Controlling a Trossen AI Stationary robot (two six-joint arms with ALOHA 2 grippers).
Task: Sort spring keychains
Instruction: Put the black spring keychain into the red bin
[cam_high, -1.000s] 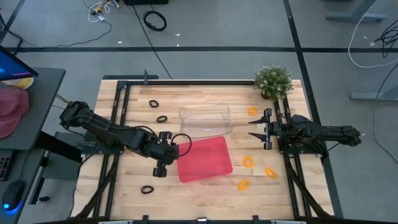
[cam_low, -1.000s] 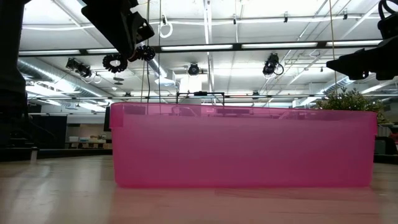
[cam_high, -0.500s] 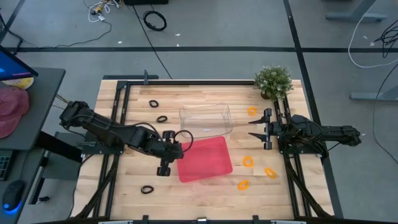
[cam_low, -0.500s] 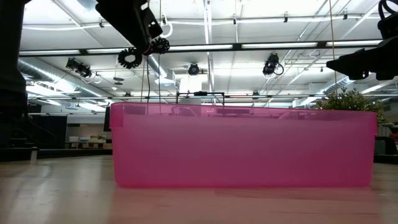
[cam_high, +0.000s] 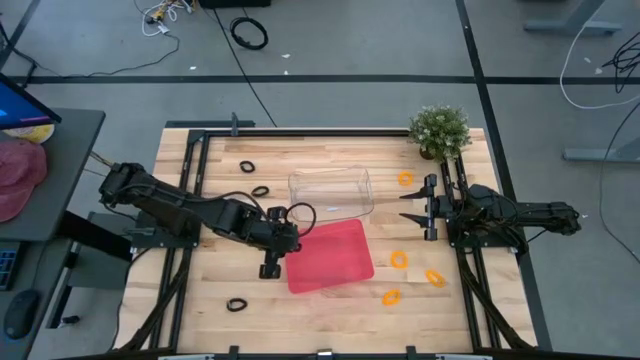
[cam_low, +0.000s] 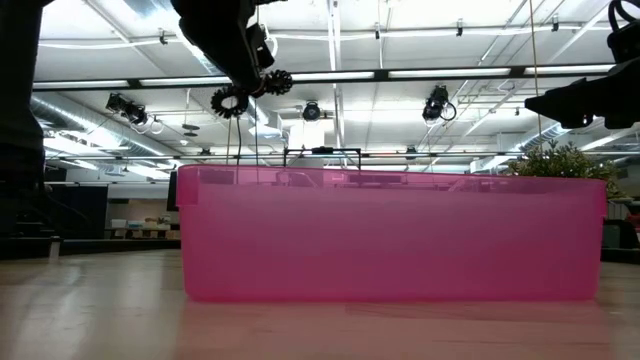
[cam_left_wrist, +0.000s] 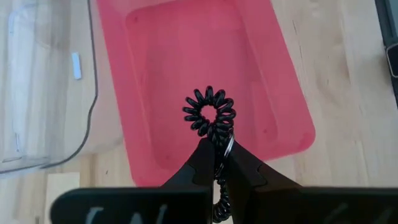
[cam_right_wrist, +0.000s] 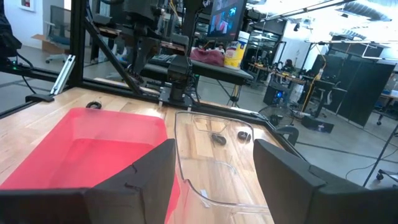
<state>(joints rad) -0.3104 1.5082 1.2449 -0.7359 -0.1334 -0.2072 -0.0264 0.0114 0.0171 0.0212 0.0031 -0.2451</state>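
Observation:
My left gripper (cam_high: 290, 238) hangs over the left edge of the red tray (cam_high: 335, 262), shut on a black spring keychain (cam_left_wrist: 209, 115), which also shows high above the tray wall in the low view (cam_low: 250, 90). Three more black keychains lie on the table's left part (cam_high: 247, 166) (cam_high: 261, 190) (cam_high: 236, 305). Several orange keychains lie at the right (cam_high: 405, 179) (cam_high: 399, 259) (cam_high: 434, 277). My right gripper (cam_high: 412, 206) waits open at the table's right side, pointing level, touching nothing. My left gripper pinches the black keychain between its two fingertips at the coil's base, by a small metal ring (cam_left_wrist: 220, 138). The fingers slant down from the table's left. The coiled loop (cam_left_wrist: 205, 106) sticks out past the tips, lifted clear above the red tray.
A clear plastic tray (cam_high: 331, 192) stands just beyond the red tray, toward the far edge. A small potted plant (cam_high: 440, 130) sits at the far right corner. Bare wood lies on the near left and near right of the table.
My left gripper has carried the black keychain toward the table's right edge, from beside the red tray to over its left edge, staying shut and at about the same height.

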